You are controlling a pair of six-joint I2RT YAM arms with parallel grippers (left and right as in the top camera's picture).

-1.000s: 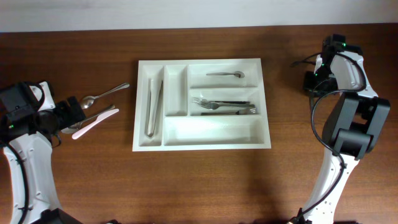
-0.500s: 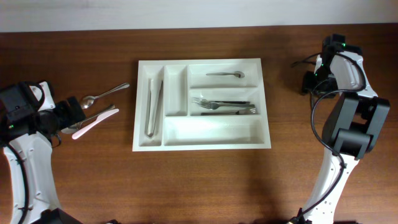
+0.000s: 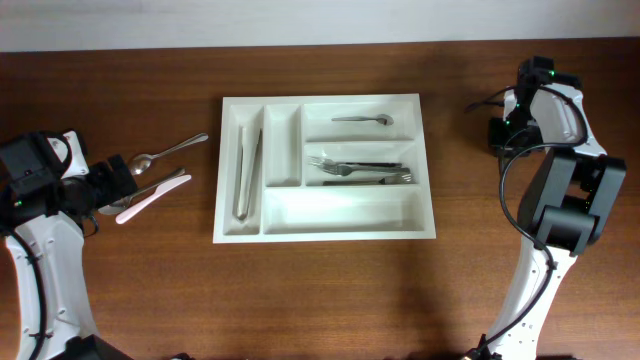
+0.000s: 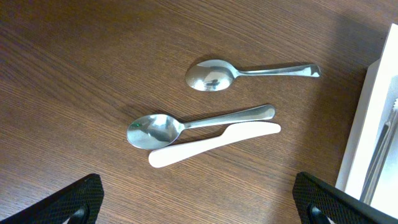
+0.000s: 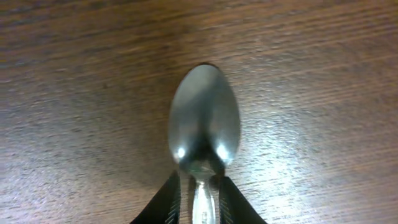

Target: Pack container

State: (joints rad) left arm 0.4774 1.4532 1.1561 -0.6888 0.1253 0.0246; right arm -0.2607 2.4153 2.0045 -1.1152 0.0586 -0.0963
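Left station: my left tool [image 4: 199, 202] stands wide and holds nothing. It hovers over three loose pieces on the worktop [image 3: 120, 290]: an upper spoon [image 4: 249, 73], a lower spoon [image 4: 193, 124] and a white knife [image 4: 211, 144].

Caution: the lower spoon and the white knife lie touching along their handles. I judge that a closure there could catch both, or push one aside. All three lie flat, so the fingertips may scrape the wood and skid off.

Centre: the tray [image 3: 340, 212] sits mid-worktop, just right of the loose pieces. It holds tongs [image 3: 246, 172] in the left narrow slot, a small spoon [image 3: 362, 119] in the top long slot and forks [image 3: 360, 170] in the middle one. The second narrow slot and the bottom long slot are bare.

Right station: my right tool [image 5: 199, 196] is narrow, closing around the neck of a spoon not yet gripped, well right of the tray. I cannot tell whether the bowl is off the wood.

Caution: the neck is thin and rounded. I expect the bowl could swing or slip in transit, or land across a divider.
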